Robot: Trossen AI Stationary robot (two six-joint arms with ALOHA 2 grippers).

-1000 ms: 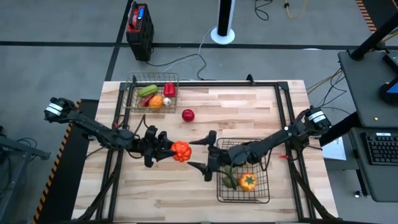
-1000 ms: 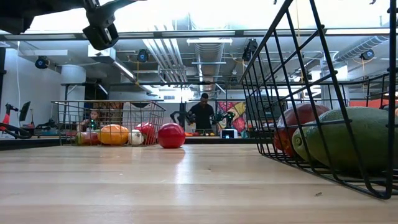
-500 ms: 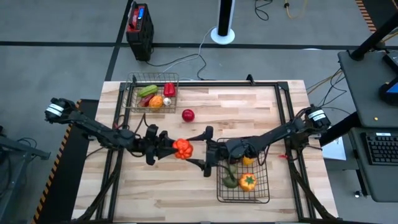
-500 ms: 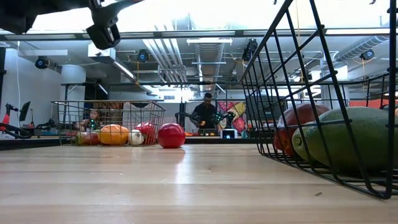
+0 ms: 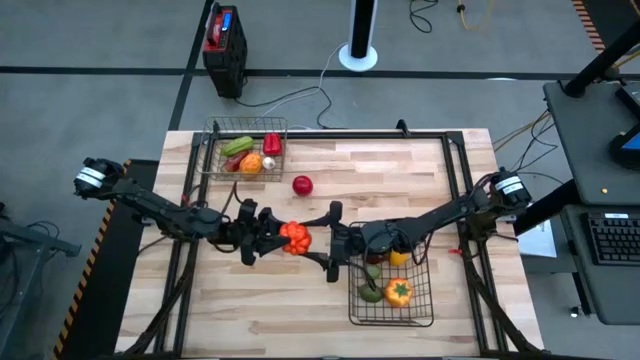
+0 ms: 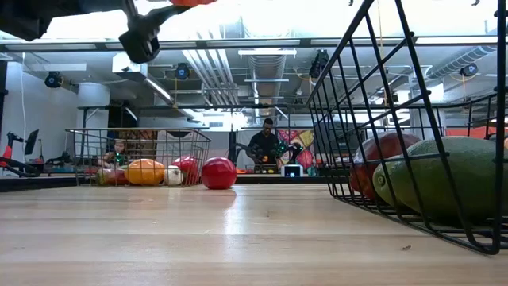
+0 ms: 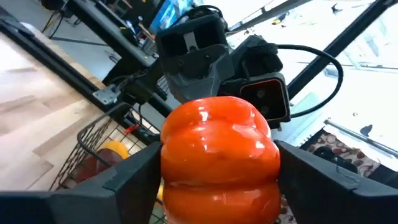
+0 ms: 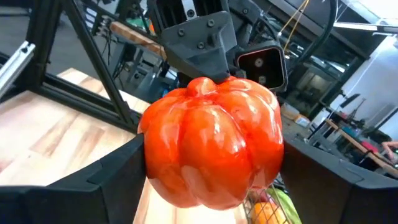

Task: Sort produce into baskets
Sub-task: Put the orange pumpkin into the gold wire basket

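Between the two pincers, above mid-table, hangs the orange pepper (image 5: 293, 237); the left gripper (image 5: 272, 238) pinches it from one side, its jaws hugging the flanks in the left wrist view; the right gripper (image 5: 322, 240) faces it from the other side, jaws spread around it, though whether they touch I cannot tell; the larger basket (image 5: 424, 300) lies just behind the right gripper, so that arm is the nearer carrier.
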